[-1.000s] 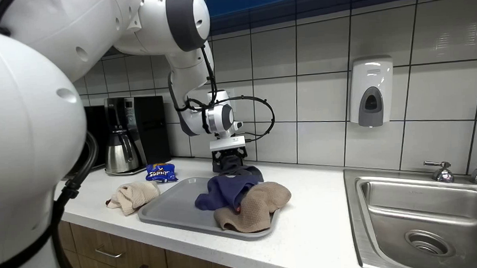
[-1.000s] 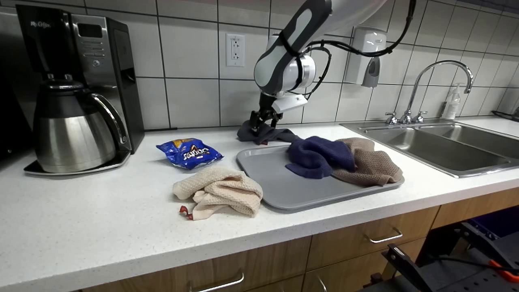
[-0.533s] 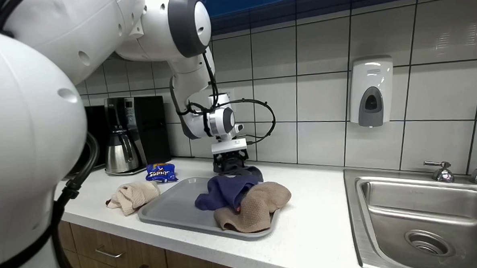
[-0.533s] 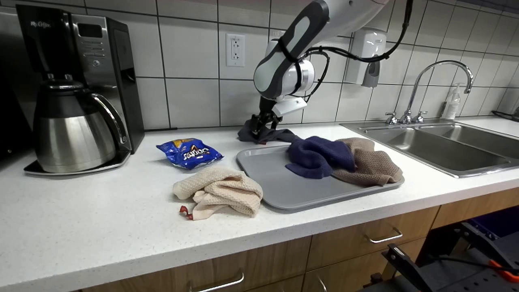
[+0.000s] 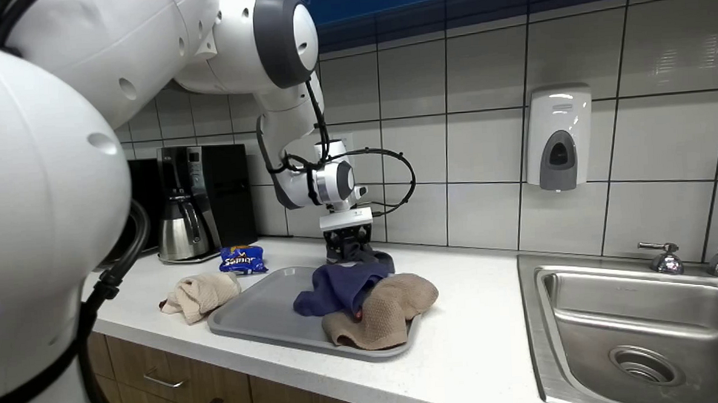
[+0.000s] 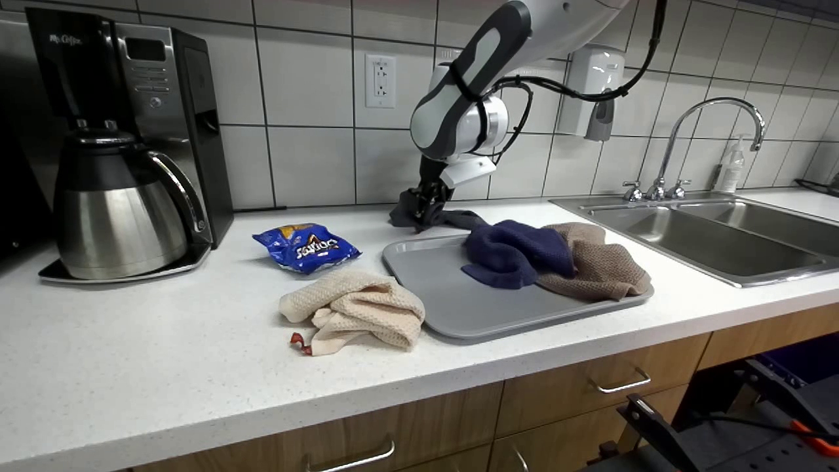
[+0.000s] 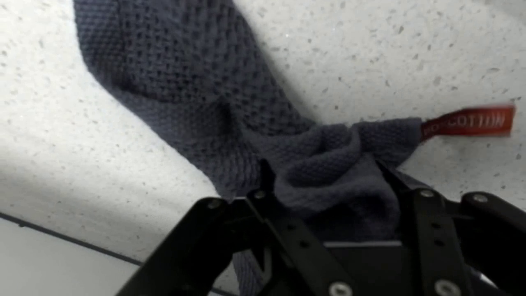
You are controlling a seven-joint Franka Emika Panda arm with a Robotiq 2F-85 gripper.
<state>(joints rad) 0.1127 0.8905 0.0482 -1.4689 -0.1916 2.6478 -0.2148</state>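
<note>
A dark grey cloth [image 7: 193, 70] with a red tag [image 7: 472, 121] fills much of the wrist view. My gripper [image 7: 322, 166] reaches into it from the bottom, a bunched fold between its fingers. Cloth lies against both fingers, which stand part way apart; whether they squeeze it firmly I cannot tell. In both exterior views my gripper [image 6: 429, 213] points down into the grey cloth [image 6: 462, 219] behind the tray. A navy cloth [image 6: 518, 252] and a brown cloth [image 6: 606, 272] lie bunched together on the right part of the grey tray [image 6: 446, 295].
A cream cloth [image 6: 367, 308] lies left of the tray, and a blue snack bag [image 6: 308, 248] behind it. The coffee maker [image 6: 190, 124] stands at the left. To the right is the steel sink [image 5: 631, 329]. The tiled wall [image 6: 308, 164] rises close behind my gripper.
The arm has dropped slightly. My gripper's fingers have come closer together, gathering the grey cloth, whose left end has been drawn inward a little. The other cloths, tray and bag have stayed put.
</note>
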